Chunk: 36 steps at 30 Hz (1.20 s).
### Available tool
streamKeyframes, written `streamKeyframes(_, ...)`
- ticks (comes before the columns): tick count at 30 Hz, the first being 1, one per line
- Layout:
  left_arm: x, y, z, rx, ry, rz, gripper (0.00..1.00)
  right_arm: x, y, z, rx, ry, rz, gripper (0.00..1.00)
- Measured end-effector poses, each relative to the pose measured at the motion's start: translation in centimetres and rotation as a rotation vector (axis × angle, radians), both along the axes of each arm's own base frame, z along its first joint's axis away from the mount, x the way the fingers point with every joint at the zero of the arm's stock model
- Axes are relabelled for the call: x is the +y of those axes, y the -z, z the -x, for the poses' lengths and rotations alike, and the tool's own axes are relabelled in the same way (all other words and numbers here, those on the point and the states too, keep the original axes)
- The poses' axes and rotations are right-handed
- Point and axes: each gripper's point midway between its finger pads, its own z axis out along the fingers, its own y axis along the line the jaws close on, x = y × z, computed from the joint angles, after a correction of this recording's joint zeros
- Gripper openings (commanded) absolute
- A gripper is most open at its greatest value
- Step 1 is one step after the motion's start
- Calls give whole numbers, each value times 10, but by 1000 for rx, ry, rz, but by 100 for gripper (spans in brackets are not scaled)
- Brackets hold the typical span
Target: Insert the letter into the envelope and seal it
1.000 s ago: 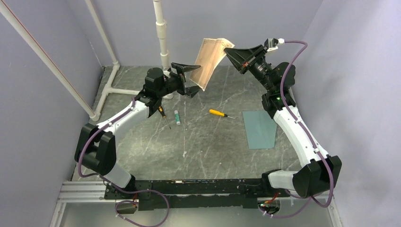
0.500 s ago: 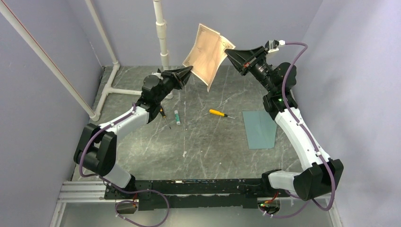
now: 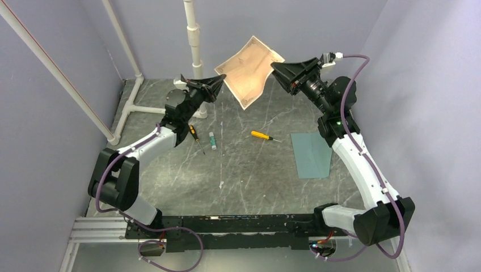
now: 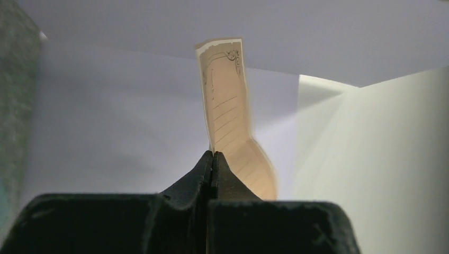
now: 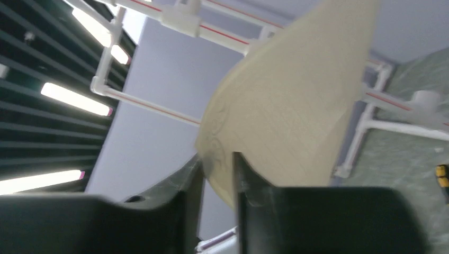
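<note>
Of two robot arms, only the left holds a tan, bordered letter (image 3: pixel 249 71) aloft over the far half of a grey marbled table (image 3: pixel 255 181), the sheet stretched between them in front of the lilac back wall. The left gripper (image 3: pixel 222 81) reaches up from the left with its jaws pressed together on the letter's lower left edge; in the left wrist view the ruled sheet rises straight out from between the closed tips and curls to the right. The right gripper (image 3: pixel 274 66) comes in from the right at the sheet's upper right corner, and in the right wrist view its jaws stand a little apart with the paper passing through the gap; whether either pad touches the sheet cannot be told. The envelope (image 3: pixel 311 154), teal and plain, lies flat on the table at the right, beside the right arm's forearm and well apart from the letter. Near the middle of the table lies a yellow-handled screwdriver (image 3: pixel 262 135); to its left are a green-and-white tube (image 3: pixel 212 140) and a dark-handled screwdriver (image 3: pixel 195 137), just under the left arm. A white pipe (image 3: pixel 193 39) stands upright at the far edge.
</note>
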Motion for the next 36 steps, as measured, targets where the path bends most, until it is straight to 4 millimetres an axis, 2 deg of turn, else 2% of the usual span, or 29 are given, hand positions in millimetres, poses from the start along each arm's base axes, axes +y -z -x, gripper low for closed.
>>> streamKeyframes(2,8,0,-2,-42,-25,-61,2,-1,10,-3,18,20,40,87)
streamKeyframes(3,14,-1,-3,-66,-42,-99,2,-3,19,-6,27,46,87,95)
streamKeyframes(4,20,-3,-3,-92,-56,-140,2,-7,29,-9,41,76,140,99)
streamKeyframes(7,38,-13,7,-191,-90,-301,2,-24,58,-22,68,173,321,100)
streamKeyframes(9,47,-21,14,-255,-105,-392,2,-46,84,-29,87,230,453,100)
streamKeyframes(13,40,-36,33,-417,-46,-609,2,-75,116,-34,84,257,610,100)
streamKeyframes(15,34,-41,42,-496,-2,-696,3,-72,123,-30,38,203,659,100)
streamKeyframes(20,23,-36,74,-674,142,-858,2,-40,112,-13,-159,-3,667,100)
streamKeyframes(24,16,-38,93,-774,235,-893,2,-26,103,-5,-268,-87,620,99)
streamKeyframes(27,12,-50,106,-845,283,-877,2,-18,98,-1,-304,-135,574,97)
streamKeyframes(33,7,-84,137,-1014,362,-813,2,-5,91,-5,-300,-200,448,96)
streamKeyframes(36,6,-103,153,-1103,394,-776,2,-3,82,-2,-319,-221,396,88)
